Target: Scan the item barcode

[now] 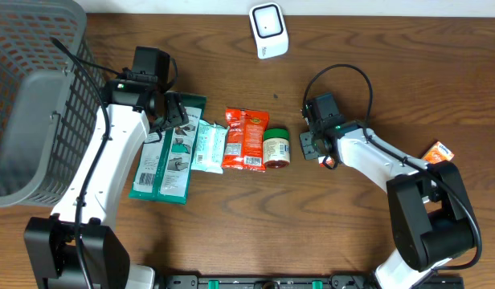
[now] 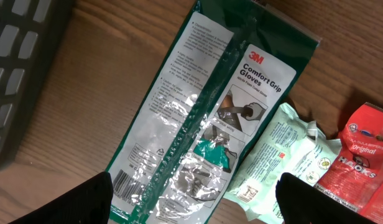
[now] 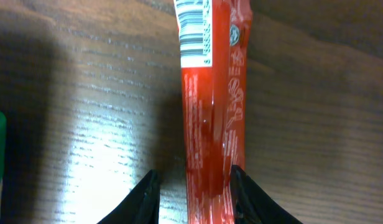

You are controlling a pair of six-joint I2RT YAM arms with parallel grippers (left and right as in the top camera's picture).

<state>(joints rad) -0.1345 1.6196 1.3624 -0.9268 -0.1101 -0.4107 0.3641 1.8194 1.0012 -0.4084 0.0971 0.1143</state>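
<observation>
Packet, red, was seen on the bench, at 3 o'clock of the jar, between the right fingers, which were parted and not clamped. Left fingers were spread wide.

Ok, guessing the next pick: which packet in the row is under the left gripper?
The dark green 3M gloves pack, leftmost in the row, below the open left gripper; the pale mint packet and red packet lie further right.

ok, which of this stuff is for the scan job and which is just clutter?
Job: white scanner; red packet with its barcode showing, between the fingers of the right gripper.
Lying about: 3M gloves pack; pale green packet; red snack bag; green-lidded jar; orange packet; grey basket.
</observation>
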